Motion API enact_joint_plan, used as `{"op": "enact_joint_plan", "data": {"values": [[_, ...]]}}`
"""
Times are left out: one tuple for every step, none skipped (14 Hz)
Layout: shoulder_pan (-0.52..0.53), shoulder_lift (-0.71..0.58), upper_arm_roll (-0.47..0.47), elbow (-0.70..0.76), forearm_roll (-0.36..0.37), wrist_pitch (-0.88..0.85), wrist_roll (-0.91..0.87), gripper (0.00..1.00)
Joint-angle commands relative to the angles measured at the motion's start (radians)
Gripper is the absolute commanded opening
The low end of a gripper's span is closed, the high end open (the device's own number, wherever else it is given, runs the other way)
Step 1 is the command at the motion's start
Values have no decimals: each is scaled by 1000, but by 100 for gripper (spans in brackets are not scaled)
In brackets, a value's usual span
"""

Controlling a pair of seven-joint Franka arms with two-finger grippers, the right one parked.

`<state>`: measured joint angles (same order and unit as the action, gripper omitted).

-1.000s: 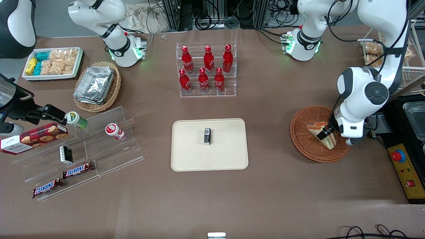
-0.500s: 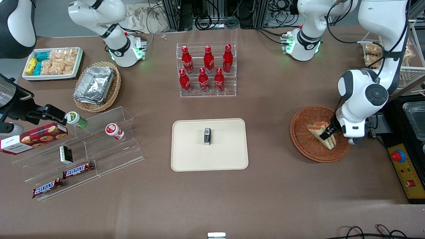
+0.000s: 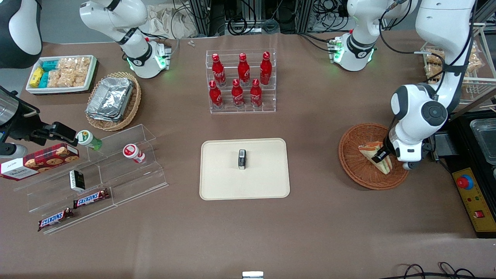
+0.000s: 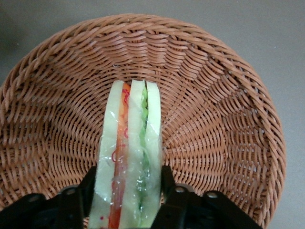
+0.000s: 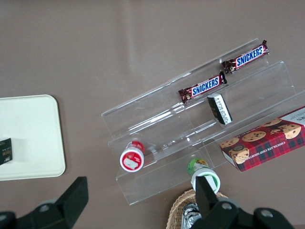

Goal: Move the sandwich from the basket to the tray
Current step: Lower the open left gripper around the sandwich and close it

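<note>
So the gripper point(image 4: 127, 183) is down inside the basket point(image 3: 354, 162) with its fingers point(image 4: 88, 183) clamped on either side of the sandwich point(image 4: 128, 157), which stands on edge in there. The tray point(image 3: 263, 182) sits well apart mid-table, only a small dark packet point(image 3: 241, 159) on it.

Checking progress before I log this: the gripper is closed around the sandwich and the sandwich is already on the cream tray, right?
Not quite. The gripper does clamp the sandwich, but the sandwich is in the basket, as the left wrist view shows. In the front view the tray holds only a small dark packet.
</note>
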<state>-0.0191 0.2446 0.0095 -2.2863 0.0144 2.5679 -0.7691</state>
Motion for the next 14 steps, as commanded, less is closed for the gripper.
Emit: {"op": "enact_joint_plan", "data": {"values": [[-10, -31, -8, -22, 6, 40, -84, 0], [-13, -40, -11, -13, 6, 35, -90, 0], [-13, -60, -13, -4, 6, 19, -88, 0], [-12, -82, -13, 20, 7, -29, -82, 0], [-13, -90, -13, 69, 9, -119, -69, 0], [-15, -90, -19, 144, 9, -229, -58, 0], [-13, -87, -37, 230, 9, -347, -56, 0], [-15, -82, -55, 314, 9, -448, -55, 0], [-15, -82, -83, 393, 10, -544, -53, 0], [-13, -79, -112, 472, 9, -630, -36, 0], [-15, -74, -133, 548, 7, -708, -27, 0], [-15, -71, -158, 618, 6, -766, -35, 0], [-13, -71, -187, 674, 4, -809, -44, 0], [-15, -65, -207, 717, 4, -846, -50, 0]]}}
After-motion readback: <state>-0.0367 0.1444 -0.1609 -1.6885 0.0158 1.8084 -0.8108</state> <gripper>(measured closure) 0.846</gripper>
